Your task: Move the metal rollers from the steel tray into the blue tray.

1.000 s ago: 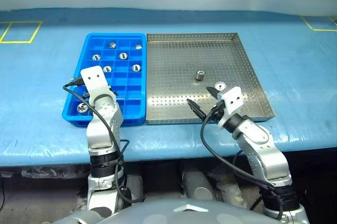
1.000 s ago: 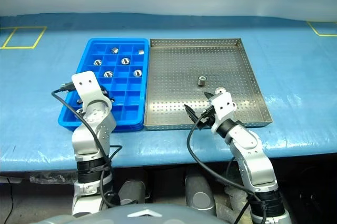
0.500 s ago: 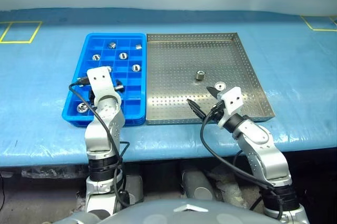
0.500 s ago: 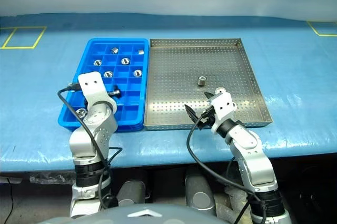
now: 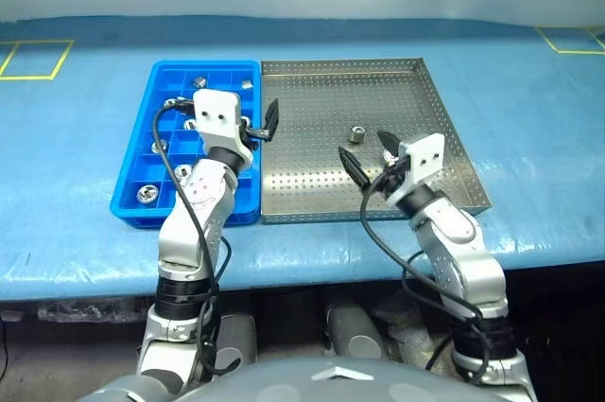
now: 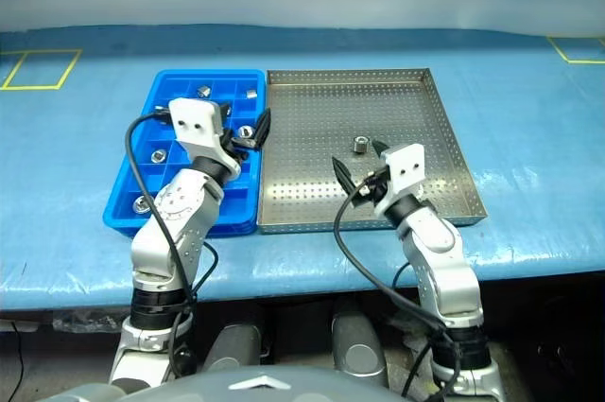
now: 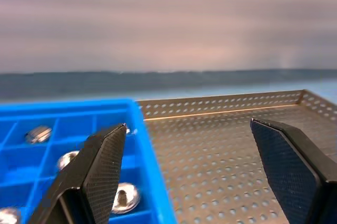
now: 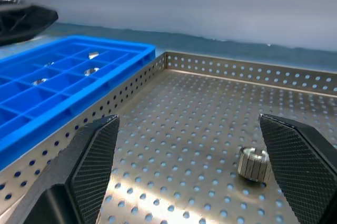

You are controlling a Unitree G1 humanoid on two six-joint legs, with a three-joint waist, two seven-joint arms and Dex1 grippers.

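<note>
Risen from the blue tray (image 5: 156, 151), the left pincer (image 5: 257, 122) gapes empty over both trays' shared edge; the right pincer (image 5: 369, 154), advanced, spreads wide at 6 o'clock of a metal roller (image 5: 358, 133).

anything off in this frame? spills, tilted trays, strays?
Nothing stands out. Blue tray and steel tray sit flush and square; rollers sit in blue compartments, one roller upright on the steel tray. Nothing lies on the table.

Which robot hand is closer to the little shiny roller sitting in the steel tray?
The right one. The right gripper is open over the steel tray, just in front of the roller. The left gripper is open above the edge between the blue tray and the steel tray, farther off.
</note>
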